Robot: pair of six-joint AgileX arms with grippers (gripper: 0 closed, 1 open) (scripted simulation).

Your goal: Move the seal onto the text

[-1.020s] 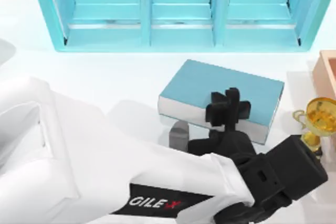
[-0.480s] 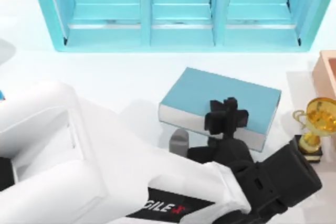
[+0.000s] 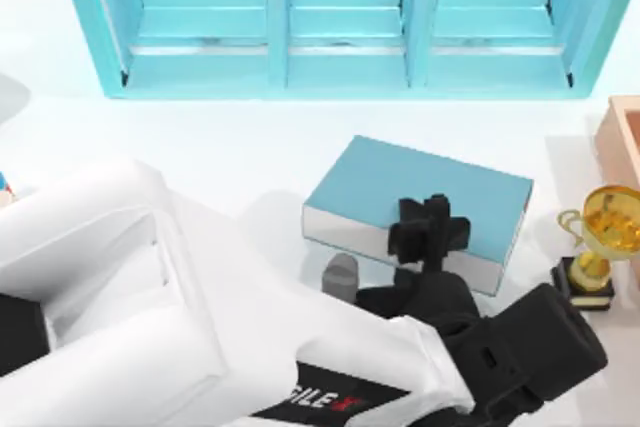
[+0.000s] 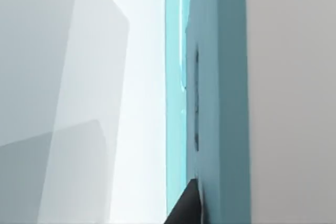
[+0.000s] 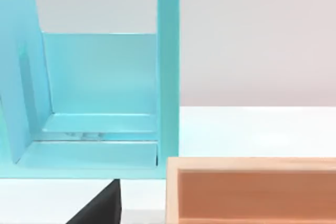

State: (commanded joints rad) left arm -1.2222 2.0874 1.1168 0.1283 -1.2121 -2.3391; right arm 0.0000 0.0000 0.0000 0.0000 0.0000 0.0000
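The seal cannot be made out in the top view; if it is in play, it sits hidden under the left claw (image 3: 428,232), and I cannot tell whether that claw is grasping anything. The claw is at the text (image 3: 420,207), by the near long edge of the teal cover, at the cover's lip rather than well inside it. The text is right of centre and turned at a slight angle, its white page edges facing the near side; I cannot tell whether it is held off the white counter (image 3: 230,147) or rests on it.

The left arm reaches in from the counter's near left corner, its broad white link crossing low and its black wrist bent toward the book.

Behind, a teal shelf unit (image 3: 340,17) runs along the far edge. A gold trophy (image 3: 605,232) on a black base stands just beside the text toward the right edge, close enough that a sideways swing could clip it. An orange box (image 5: 252,190) sits by the right edge beyond it. The right arm looks parked near that edge.
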